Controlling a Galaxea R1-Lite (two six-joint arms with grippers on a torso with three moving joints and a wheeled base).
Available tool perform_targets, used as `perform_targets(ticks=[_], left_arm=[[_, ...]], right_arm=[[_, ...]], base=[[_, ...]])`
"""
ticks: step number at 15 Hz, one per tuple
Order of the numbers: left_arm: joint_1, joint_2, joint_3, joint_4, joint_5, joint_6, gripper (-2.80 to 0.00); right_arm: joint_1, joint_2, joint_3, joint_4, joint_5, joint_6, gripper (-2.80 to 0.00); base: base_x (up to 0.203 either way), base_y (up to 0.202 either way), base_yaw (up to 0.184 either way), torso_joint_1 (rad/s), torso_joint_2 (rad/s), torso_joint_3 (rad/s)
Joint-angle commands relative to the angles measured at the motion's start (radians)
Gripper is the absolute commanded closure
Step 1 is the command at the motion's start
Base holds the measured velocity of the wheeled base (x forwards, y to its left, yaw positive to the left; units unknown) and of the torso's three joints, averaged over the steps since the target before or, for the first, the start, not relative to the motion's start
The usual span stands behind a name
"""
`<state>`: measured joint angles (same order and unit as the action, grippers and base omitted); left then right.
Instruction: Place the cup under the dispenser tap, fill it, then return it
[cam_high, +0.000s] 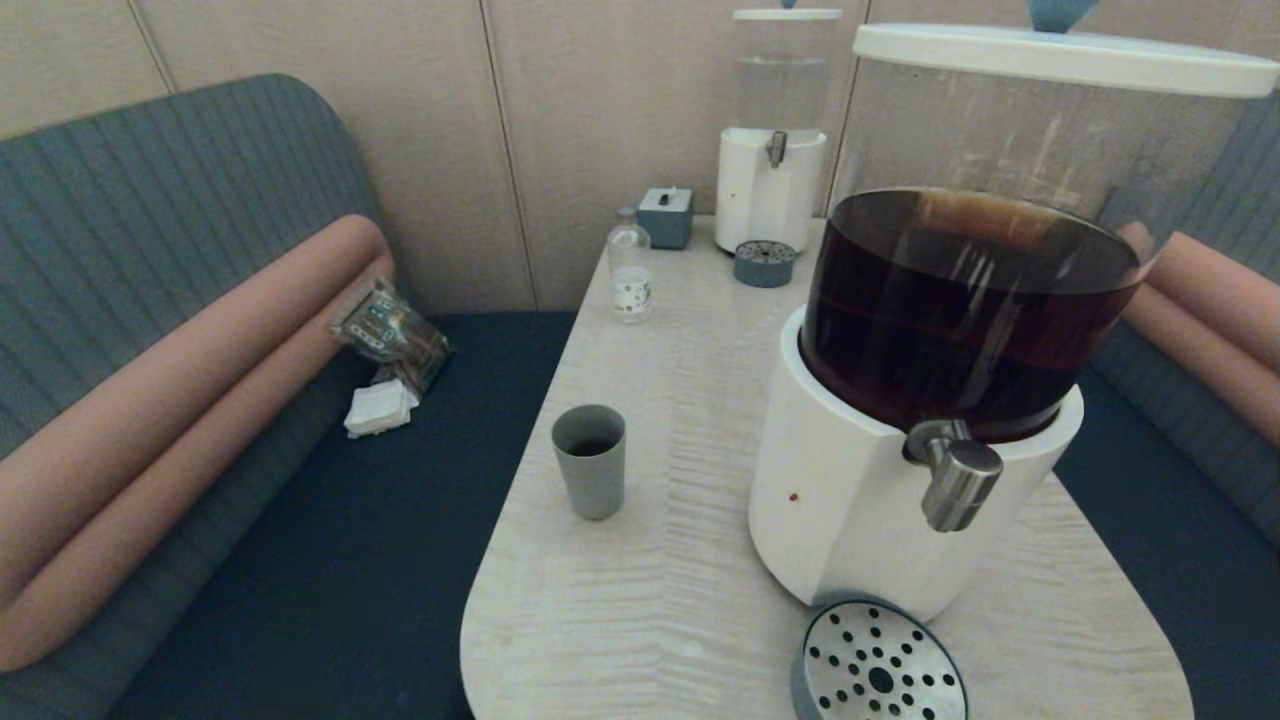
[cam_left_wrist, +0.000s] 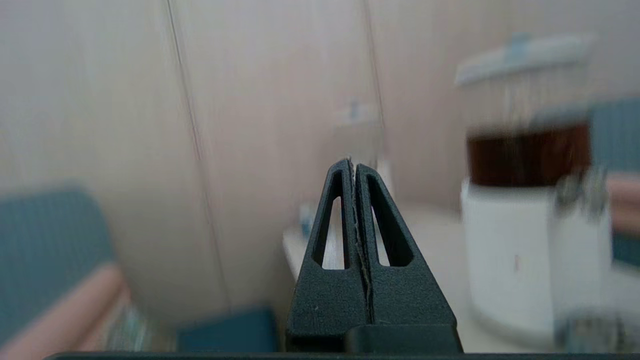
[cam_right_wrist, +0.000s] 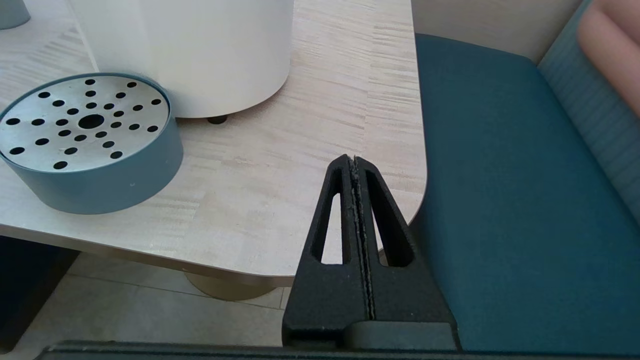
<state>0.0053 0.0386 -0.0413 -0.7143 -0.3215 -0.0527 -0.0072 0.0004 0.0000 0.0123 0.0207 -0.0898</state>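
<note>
The grey cup (cam_high: 590, 460) stands upright on the table's left side, with dark liquid at its bottom. Right of it rises the big dispenser (cam_high: 900, 400), white base under a dark brown tank, its steel tap (cam_high: 955, 475) jutting out above the perforated drip tray (cam_high: 880, 665). Neither arm shows in the head view. My left gripper (cam_left_wrist: 353, 165) is shut on nothing, off the table's left with the dispenser (cam_left_wrist: 520, 240) beyond it. Shut and empty too, my right gripper (cam_right_wrist: 354, 161) hovers over the table's near right corner beside the drip tray (cam_right_wrist: 90, 145).
A smaller clear-tank dispenser (cam_high: 772, 150) with its own drip tray (cam_high: 765, 264), a small glass bottle (cam_high: 630, 268) and a grey box (cam_high: 666, 215) stand at the table's far end. A snack packet (cam_high: 390, 330) and napkin (cam_high: 380, 408) lie on the left bench. Blue benches flank the table.
</note>
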Motion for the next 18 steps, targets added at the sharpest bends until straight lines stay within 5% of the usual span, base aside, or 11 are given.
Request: perform_targets(ticks=[1,7,12,18], left_arm=[[0.001,-0.037,0.045,0.061,0.025,0.024,0.00],[0.001,-0.036,0.040,0.602,0.277,0.154,0.00],[0.001,-0.037,0.038,0.716,0.297,0.103,0.00],[0.001,-0.037,0.040,0.710,0.298,0.083,0.00]], right_arm=[[0.000,-0.003,0.011,0.000,0.001,-0.001,0.00],[0.000,-0.003,0.011,0.000,0.001,-0.001,0.00],[0.000,-0.003,0.009,0.000,0.001,-0.001,0.00],[0.000,-0.003,0.011,0.001,0.001,-0.007,0.00]], base=[[0.000,0.000,0.000,0.000,0.00,0.000],[0.000,0.000,0.000,0.000,0.00,0.000],[0.000,0.000,0.000,0.000,0.00,0.000],[0.000,0.000,0.000,0.000,0.00,0.000]])
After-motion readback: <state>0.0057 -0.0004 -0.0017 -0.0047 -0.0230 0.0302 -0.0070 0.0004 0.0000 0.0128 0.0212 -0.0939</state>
